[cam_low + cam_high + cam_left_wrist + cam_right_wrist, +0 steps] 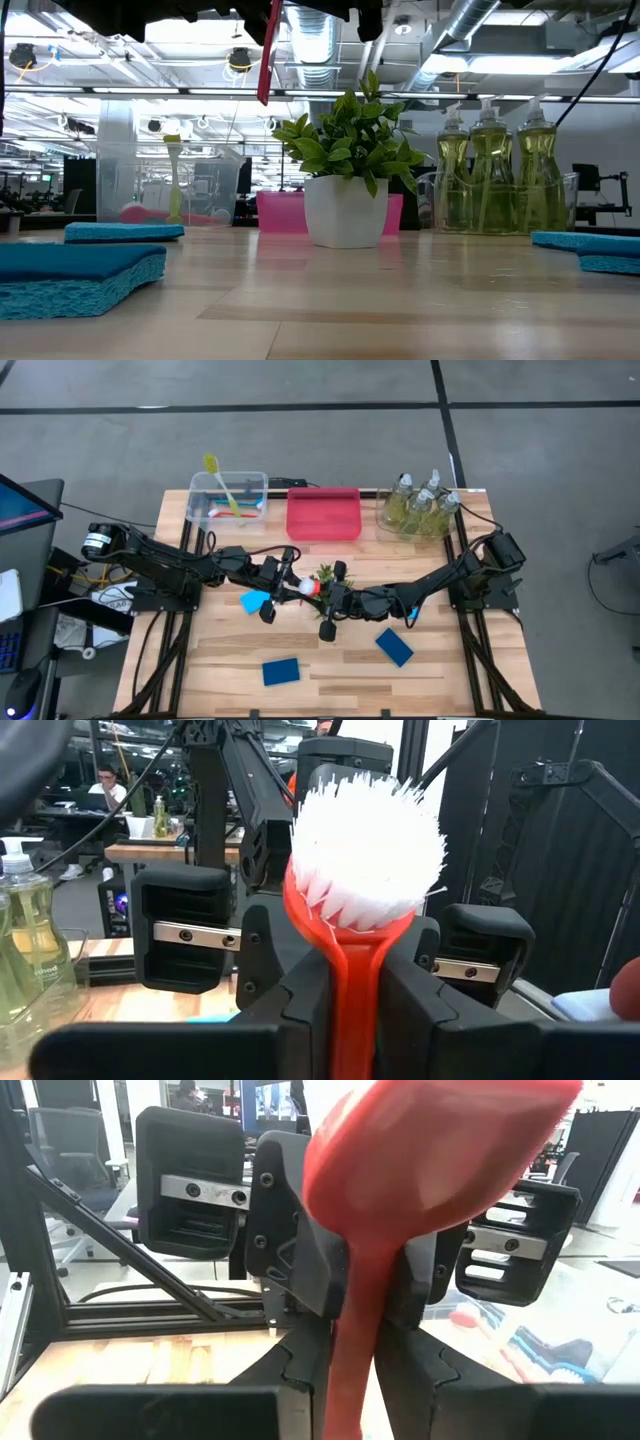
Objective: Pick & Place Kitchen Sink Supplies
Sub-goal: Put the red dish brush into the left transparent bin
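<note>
White bristles of red brush (355, 910) pinched by both tools, seen only in left wrist view.

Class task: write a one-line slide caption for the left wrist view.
Left gripper and right gripper both clamp the red plastic brush with white bristles during a mid-air handover.

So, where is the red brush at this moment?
In the high view the red brush is held up over the table's middle, between the left gripper and the right gripper, both shut on it, just beside the small plant.
</note>
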Robot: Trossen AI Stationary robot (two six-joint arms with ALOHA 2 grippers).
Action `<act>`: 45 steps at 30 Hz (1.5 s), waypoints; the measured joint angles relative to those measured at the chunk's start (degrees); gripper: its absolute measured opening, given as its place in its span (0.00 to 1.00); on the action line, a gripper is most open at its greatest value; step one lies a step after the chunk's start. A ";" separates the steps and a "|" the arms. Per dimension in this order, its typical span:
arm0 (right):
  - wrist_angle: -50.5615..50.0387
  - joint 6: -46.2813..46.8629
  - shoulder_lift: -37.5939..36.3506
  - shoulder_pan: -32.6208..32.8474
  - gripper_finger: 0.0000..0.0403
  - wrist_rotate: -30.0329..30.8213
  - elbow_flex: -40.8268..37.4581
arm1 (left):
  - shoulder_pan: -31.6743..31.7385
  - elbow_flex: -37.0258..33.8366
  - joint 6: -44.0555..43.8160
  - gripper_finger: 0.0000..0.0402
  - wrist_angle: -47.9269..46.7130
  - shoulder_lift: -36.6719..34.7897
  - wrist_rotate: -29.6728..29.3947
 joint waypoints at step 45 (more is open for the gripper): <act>-22.00 -2.59 -10.35 3.76 0.57 8.83 0.04 | 0.02 -0.02 -0.02 0.12 -0.27 -0.16 -0.10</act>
